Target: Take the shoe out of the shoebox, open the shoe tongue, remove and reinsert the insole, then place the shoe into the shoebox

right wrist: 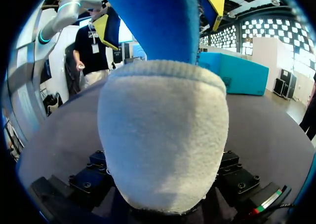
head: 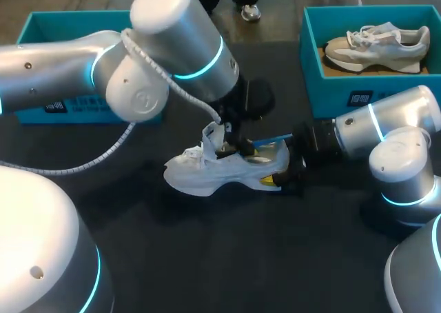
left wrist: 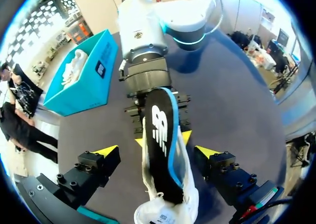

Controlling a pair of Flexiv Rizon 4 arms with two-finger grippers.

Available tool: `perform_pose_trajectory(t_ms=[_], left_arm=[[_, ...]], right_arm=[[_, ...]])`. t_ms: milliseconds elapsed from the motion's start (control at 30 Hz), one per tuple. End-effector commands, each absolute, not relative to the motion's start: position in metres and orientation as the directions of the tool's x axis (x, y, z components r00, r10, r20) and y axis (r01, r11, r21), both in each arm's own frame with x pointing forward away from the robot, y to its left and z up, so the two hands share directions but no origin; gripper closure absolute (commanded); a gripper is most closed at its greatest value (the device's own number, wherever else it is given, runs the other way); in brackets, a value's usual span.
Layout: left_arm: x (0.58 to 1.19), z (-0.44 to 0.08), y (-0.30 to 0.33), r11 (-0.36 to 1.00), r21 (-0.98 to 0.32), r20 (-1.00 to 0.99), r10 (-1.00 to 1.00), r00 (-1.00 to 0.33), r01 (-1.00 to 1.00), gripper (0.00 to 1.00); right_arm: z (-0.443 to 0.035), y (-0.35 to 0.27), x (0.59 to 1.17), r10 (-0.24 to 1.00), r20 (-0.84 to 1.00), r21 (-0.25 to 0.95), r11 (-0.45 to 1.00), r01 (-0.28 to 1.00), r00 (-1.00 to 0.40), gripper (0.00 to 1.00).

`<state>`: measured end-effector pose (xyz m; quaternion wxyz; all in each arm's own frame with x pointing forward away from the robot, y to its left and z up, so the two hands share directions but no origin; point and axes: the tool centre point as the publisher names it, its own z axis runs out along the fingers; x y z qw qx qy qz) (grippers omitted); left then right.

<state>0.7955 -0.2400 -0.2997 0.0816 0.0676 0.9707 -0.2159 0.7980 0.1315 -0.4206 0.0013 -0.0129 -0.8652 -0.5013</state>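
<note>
A white shoe (head: 220, 172) is seen standing on its sole at the middle of the dark tabletop (head: 241, 258), outside both boxes, with its toe toward the left of the frame and its heel toward the right. A black insole (left wrist: 160, 130) with a blue edge is seen sticking out of the shoe's opening. The heel is grasped from two sides by the right pincer (head: 279, 175), whose yellow tips are seen against the shoe in the left wrist view. The left pincer (left wrist: 157, 151) is held over the shoe and is released, its fingers set wide apart on either side of the shoe and insole. At the upper right of the head view a teal shoebox (head: 344, 92) is placed open on the tabletop, and a beige shoe (head: 375, 47) with white laces is laid inside it. A second teal shoebox (head: 41, 27) is placed at the upper left, largely covered by the left arm, so its contents cannot be told.
</note>
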Motion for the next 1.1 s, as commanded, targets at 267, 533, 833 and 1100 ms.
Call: perform_pose_trajectory(t_ms=[267,533,833,1100], left_arm=[[0.800,-0.319,-0.242,0.896,-0.421,-0.298,0.013,-0.954,0.143,0.16],[0.800,-0.324,-0.241,0.888,-0.443,-0.281,-0.004,-0.960,0.126,0.26],[0.801,-0.330,-0.244,0.883,-0.455,-0.263,-0.008,-0.965,0.117,0.41],[0.797,-0.329,-0.245,0.874,-0.472,-0.244,-0.002,-0.970,0.117,0.55]], right_arm=[[-0.424,0.134,0.798,0.021,0.015,0.866,0.499,0.024,-1.000,1.00],[-0.424,0.134,0.798,0.021,0.015,0.866,0.499,0.024,-1.000,1.00],[-0.424,0.134,0.798,0.021,0.015,0.866,0.499,0.024,-1.000,1.00],[-0.424,0.134,0.798,0.021,0.015,0.866,0.499,0.024,-1.000,1.00]])
